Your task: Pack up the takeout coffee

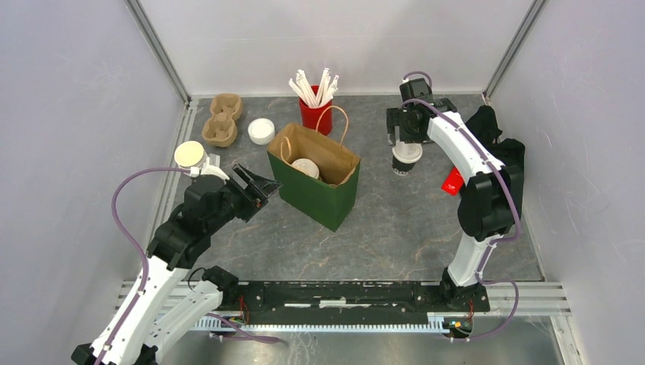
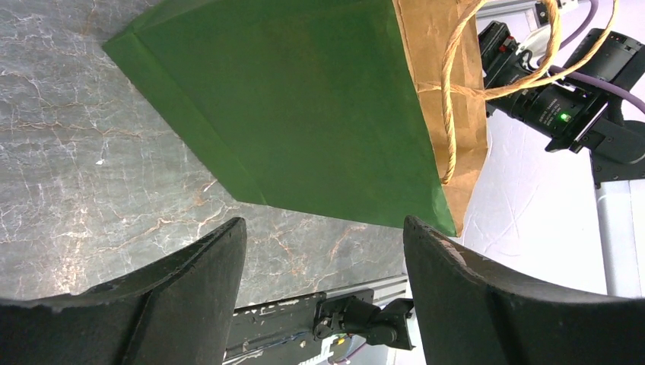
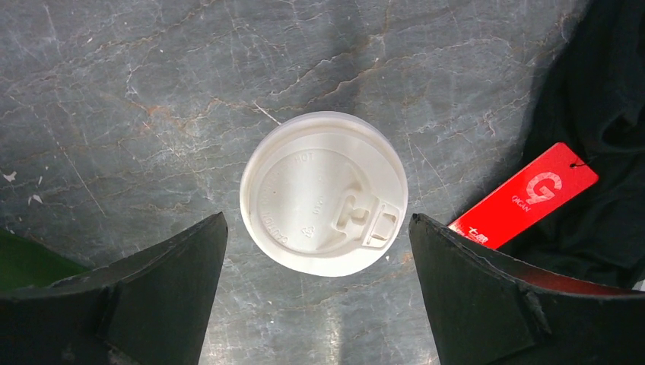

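**Desk:** How far along is the packing?

**Photographer:** About halfway, as I judge it. One lidded cup (image 1: 306, 167) sits inside the green paper bag (image 1: 323, 199) at mid-table, its white lid showing through the open mouth. The second cup (image 3: 323, 192) stands upright on the grey table (image 3: 114, 91), well to the right of the bag and not yet packed.

**Desk:** And the right gripper?

**Photographer:** The right gripper (image 3: 318, 217) hangs directly over that second cup with its jaws spread wide, one finger on either side of the lid. Neither finger touches the lid in the wrist view, and bare table shows between each finger and the rim. Nothing is grasped.

**Desk:** The left arm?

**Photographer:** The left gripper (image 2: 325, 224) is also released and empty. It points at the bag's green side from close by, without contact as far as the views show.

**Desk:** What remains?

**Photographer:** By my reading, the right gripper must descend, close on the second cup, carry it across and lower it into the bag beside the first. A red tag (image 3: 525, 194) lies on the table just right of the cup, clear of the fingers.
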